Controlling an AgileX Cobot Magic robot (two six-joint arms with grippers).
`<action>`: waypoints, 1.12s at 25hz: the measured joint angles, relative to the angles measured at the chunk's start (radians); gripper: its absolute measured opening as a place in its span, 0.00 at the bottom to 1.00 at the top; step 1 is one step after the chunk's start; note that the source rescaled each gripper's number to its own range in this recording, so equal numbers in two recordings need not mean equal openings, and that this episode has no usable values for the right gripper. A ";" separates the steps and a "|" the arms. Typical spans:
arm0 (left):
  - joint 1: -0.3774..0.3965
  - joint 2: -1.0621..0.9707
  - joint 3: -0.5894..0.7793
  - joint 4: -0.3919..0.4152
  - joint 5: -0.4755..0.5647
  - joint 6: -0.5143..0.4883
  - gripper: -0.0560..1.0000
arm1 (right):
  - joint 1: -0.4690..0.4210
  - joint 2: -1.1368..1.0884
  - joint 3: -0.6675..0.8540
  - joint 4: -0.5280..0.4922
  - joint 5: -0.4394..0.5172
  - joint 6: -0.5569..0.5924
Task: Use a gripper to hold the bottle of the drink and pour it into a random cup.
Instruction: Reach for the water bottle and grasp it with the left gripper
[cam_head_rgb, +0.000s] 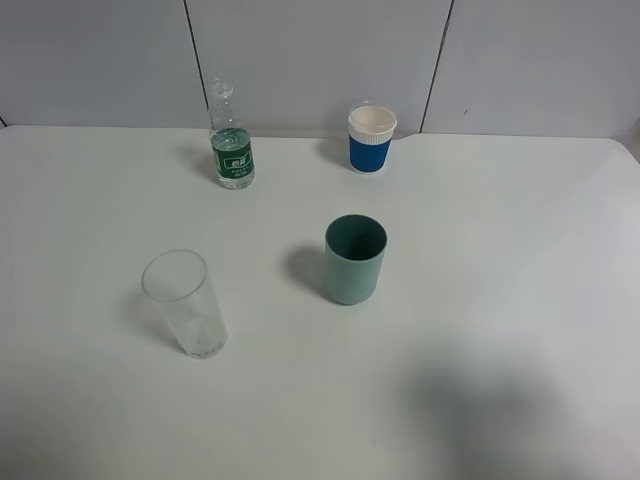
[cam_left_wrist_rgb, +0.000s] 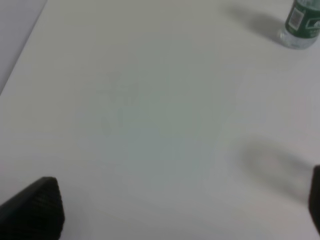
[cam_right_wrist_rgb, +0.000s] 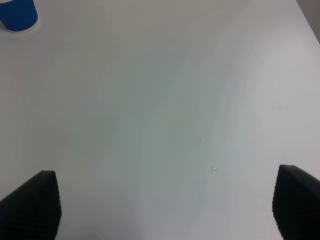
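The bottle of the drink (cam_head_rgb: 232, 145) stands upright and uncapped at the back left of the table (cam_head_rgb: 520, 250), close to the wall, with a clear glass (cam_head_rgb: 185, 303) well in front of it. My left gripper (cam_left_wrist_rgb: 175, 210) hangs spread wide over bare tabletop, grasping nothing. The bottle only shows at the edge of its wrist view, so I'd square up first, then close on the green label, below the neck. The cup (cam_head_rgb: 355, 258) stands mid-table, the paper cup (cam_head_rgb: 371, 139) behind it. My right gripper (cam_right_wrist_rgb: 165, 205) is spread and empty too.
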 joint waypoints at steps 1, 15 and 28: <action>0.000 0.000 0.000 0.000 0.000 0.000 1.00 | 0.000 0.000 0.000 0.000 0.000 0.000; 0.000 0.000 0.000 0.000 0.000 0.000 1.00 | 0.000 0.000 0.000 0.000 0.000 0.000; 0.000 0.000 0.000 0.000 0.000 0.000 1.00 | 0.000 0.000 0.000 0.000 0.000 0.000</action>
